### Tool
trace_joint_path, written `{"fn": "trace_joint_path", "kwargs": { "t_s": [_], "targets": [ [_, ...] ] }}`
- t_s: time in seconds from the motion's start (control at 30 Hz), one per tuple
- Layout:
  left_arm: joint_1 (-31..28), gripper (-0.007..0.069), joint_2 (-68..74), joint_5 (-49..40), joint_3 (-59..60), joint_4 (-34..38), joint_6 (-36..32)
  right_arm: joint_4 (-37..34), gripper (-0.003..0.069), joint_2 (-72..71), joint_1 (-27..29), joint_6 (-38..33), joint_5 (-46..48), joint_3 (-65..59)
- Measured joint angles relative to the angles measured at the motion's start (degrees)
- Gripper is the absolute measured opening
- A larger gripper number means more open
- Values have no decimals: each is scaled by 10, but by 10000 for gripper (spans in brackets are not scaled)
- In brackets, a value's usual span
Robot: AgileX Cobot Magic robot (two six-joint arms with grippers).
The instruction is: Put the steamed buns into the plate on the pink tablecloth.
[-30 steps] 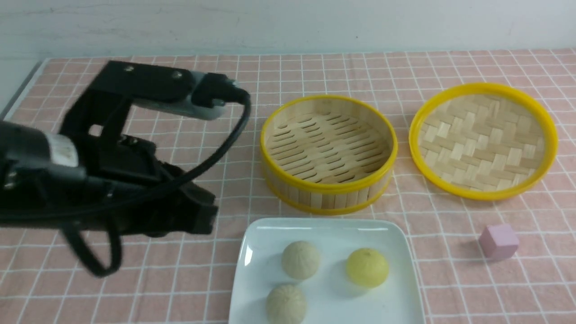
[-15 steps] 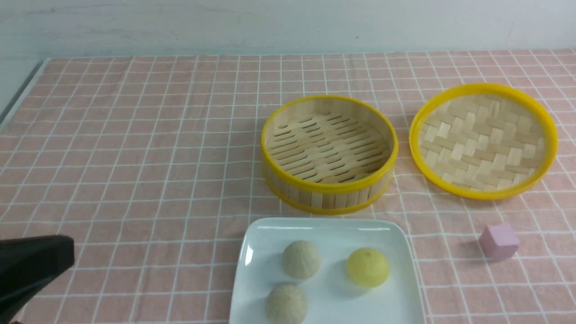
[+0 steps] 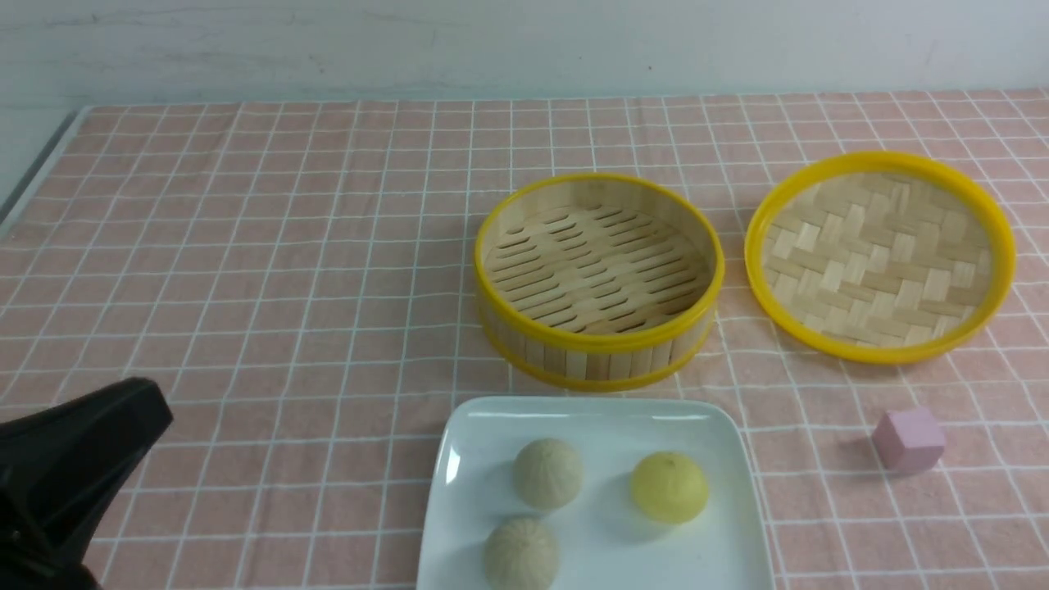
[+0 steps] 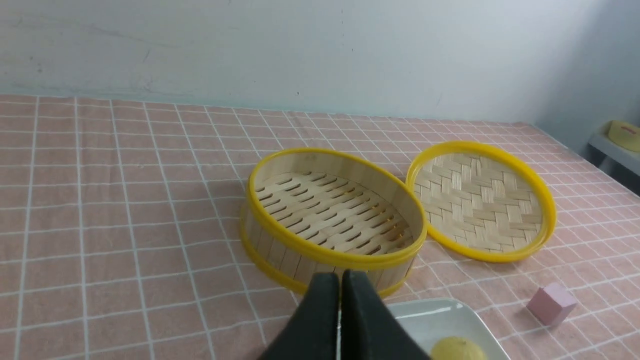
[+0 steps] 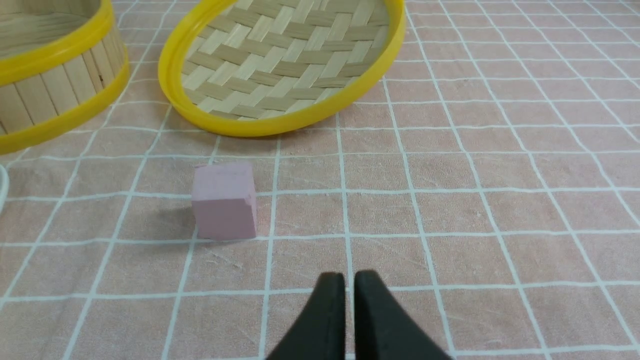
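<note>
Nearest to me, at the table's front edge, sits the plate (image 3: 598,414), and all three steamed buns (image 3: 548,472) are still on it: two pale ones toward the plate's left half, one behind the other, and the yellow one to their right, each standing apart from the others. The plate lies flat on the pink tablecloth (image 3: 246,270).

The left gripper (image 4: 340,280) pokes in at the front left corner, well apart from the plate. Its wrist view shows the jaws pressed together with nothing between them, pointing across the plate's corner toward the basket. So the buns lie to its right and slightly nearer, and it is the closer arm to the plate. The right gripper (image 5: 349,280) shows only in its own wrist view, its jaws likewise closed and empty, low over bare cloth, with the pink cube (image 3: 908,440) ahead of it and to one side.

Farther back, the steamer basket (image 3: 598,340) stands empty just behind the plate, and the woven lid (image 3: 881,352) lies beside it to the right.

By my reckoning all three buns are left to fetch; the job looks unfinished.
</note>
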State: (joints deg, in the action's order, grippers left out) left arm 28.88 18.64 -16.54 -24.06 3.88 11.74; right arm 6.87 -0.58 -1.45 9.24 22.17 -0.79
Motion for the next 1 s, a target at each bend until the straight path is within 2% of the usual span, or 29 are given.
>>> {"fn": "trace_joint_path", "kwargs": {
  "t_s": [0.37, 0.63, 0.77, 0.93, 1.0],
  "targets": [
    [0, 43, 0, -15, 0, -5, 0, 0, 65, 0, 0, 0, 0, 0],
    [-4, 50, -18, -11, 56, -80, 29, 0, 76, 0, 0, 0, 0, 0],
    [-52, 53, -54, 15, 103, -97, 40, 0, 80, 0, 0, 0, 0, 0],
    [-181, 57, -96, 42, 177, -97, 45, 0, 85, 0, 0, 0, 0, 0],
    [-215, 59, -102, 39, 195, -97, 46, 0, 85, 0, 0, 0, 0, 0]
  ]
}}
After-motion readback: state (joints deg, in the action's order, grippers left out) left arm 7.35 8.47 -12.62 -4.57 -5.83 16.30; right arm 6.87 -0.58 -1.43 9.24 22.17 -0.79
